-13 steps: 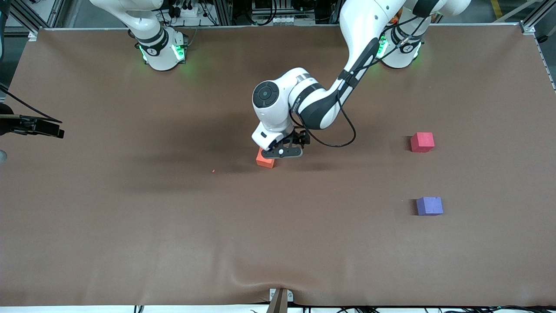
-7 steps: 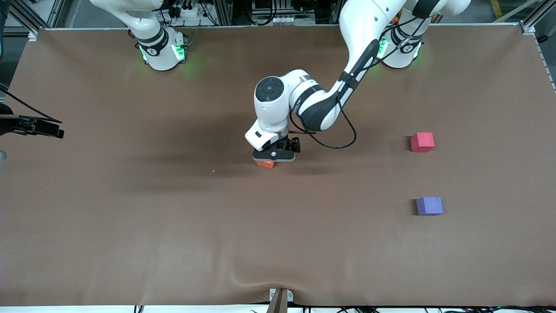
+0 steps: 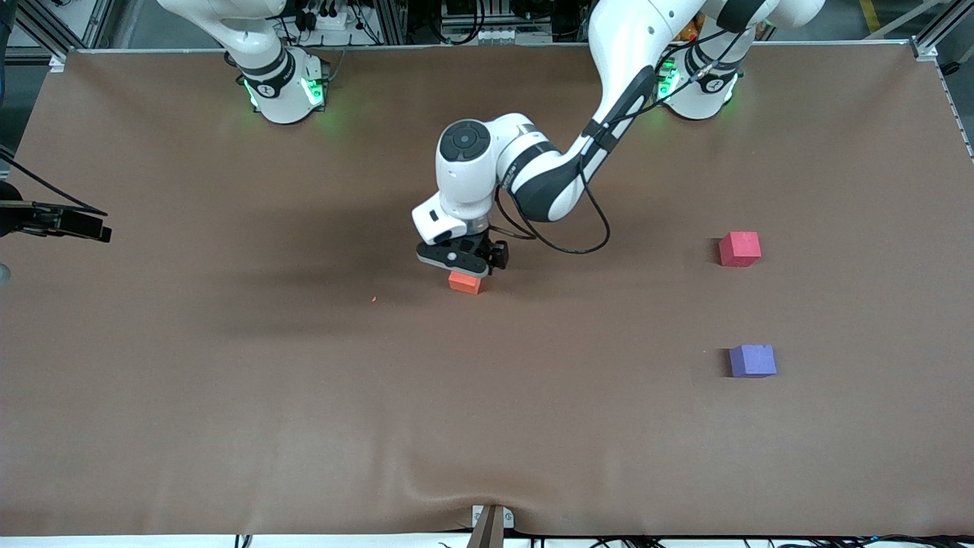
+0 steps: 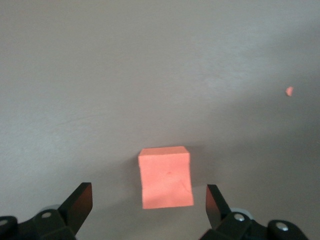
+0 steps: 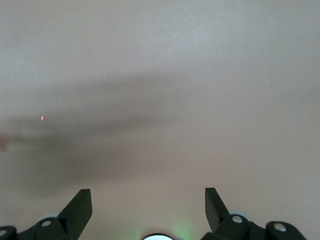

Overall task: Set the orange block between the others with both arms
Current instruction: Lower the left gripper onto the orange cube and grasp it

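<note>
So over the last second the left end effector [image 3: 461, 268] swung round and settled right over the orange block [image 3: 464, 282], which sat on the brown desk [image 3: 228, 380] around the middle, well apart from the pinkish-red block [image 3: 740, 249] and the purple-blue block [image 3: 752, 360] down at the left arm's end. In the left wrist view the fingers [image 4: 80, 202] stood wide open with the block lined up in the gap between them, nothing gripped yet. I'd say that meant the pick was about to happen: drop down and close. The right end effector [image 5: 147, 210] was wide open too, empty, just waiting over bare desk. A tiny orange crumb [image 3: 374, 299] lay nearby.
</note>
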{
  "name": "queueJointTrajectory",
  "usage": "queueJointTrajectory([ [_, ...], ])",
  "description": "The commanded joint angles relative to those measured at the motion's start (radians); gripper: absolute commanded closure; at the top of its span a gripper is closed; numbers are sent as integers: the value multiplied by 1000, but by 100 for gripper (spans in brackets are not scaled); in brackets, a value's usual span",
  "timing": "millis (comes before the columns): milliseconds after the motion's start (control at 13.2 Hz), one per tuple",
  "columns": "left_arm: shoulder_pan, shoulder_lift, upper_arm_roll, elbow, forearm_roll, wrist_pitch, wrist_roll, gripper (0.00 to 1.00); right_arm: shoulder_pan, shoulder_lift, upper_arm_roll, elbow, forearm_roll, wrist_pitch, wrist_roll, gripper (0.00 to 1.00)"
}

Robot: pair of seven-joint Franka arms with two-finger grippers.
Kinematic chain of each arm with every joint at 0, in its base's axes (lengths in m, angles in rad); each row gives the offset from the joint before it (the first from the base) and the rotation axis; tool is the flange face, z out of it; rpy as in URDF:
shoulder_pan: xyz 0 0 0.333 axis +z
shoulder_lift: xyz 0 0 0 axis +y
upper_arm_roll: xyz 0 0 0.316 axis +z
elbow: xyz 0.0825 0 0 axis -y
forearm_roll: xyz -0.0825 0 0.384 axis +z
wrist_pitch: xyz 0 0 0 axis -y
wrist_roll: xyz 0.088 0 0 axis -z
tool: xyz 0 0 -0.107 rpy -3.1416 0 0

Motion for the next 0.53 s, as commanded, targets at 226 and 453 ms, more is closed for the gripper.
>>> queueJointTrajectory([
  [226, -7, 71, -3, -4, 32, 29, 29, 0, -19, -1, 12, 5, 13, 1, 3, 0],
  [453, -22, 83, -3, -2, 19, 31, 3, 0, -19, -1, 12, 5, 12, 1, 1, 0],
])
